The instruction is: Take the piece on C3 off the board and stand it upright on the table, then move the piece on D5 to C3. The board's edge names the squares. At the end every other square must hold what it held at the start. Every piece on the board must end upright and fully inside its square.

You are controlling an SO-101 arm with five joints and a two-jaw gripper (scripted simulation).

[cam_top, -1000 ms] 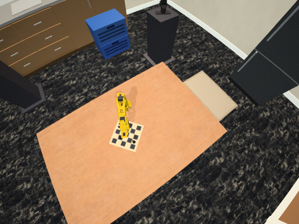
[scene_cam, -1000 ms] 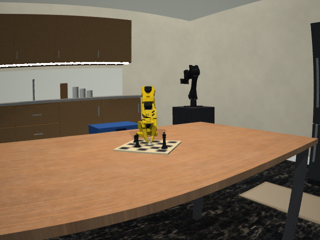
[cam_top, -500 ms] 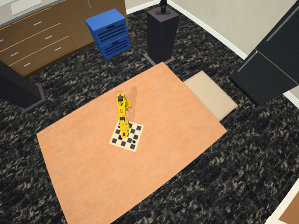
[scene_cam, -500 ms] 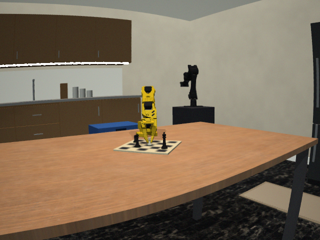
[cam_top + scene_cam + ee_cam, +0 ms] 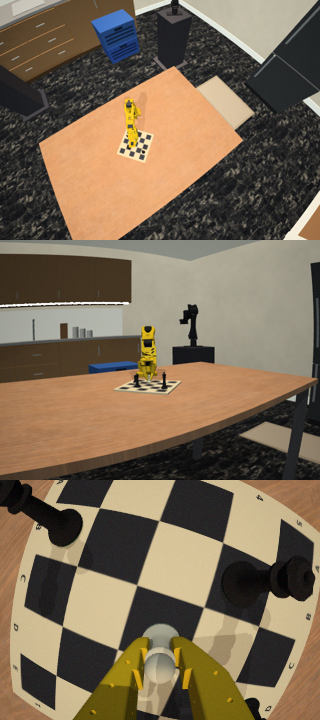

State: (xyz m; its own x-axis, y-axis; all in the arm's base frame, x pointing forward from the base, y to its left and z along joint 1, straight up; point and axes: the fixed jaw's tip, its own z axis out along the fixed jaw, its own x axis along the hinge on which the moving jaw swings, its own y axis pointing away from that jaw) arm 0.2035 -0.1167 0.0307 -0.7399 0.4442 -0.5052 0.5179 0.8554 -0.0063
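The small checkered board (image 5: 120, 152) (image 5: 155, 391) (image 5: 170, 554) lies in the middle of the wooden table (image 5: 103, 193) (image 5: 103, 420). My yellow gripper (image 5: 131, 144) (image 5: 149, 376) (image 5: 160, 648) reaches down over it and is shut on a white piece (image 5: 160, 666) (image 5: 149, 379), gripping its head. The piece's base sits over the dark square C3; I cannot tell whether it touches the board. One black piece (image 5: 64, 527) (image 5: 136, 381) stands upright near the A/B edge and another black piece (image 5: 243, 583) (image 5: 164, 381) (image 5: 142, 151) stands on B4.
A black arm on a dark pedestal (image 5: 173, 36) (image 5: 192, 353) stands beyond the table's far end. A blue crate stack (image 5: 116, 36) (image 5: 112, 367) and brown cabinets (image 5: 38, 38) are behind. A beige mat (image 5: 224, 100) lies on the floor.
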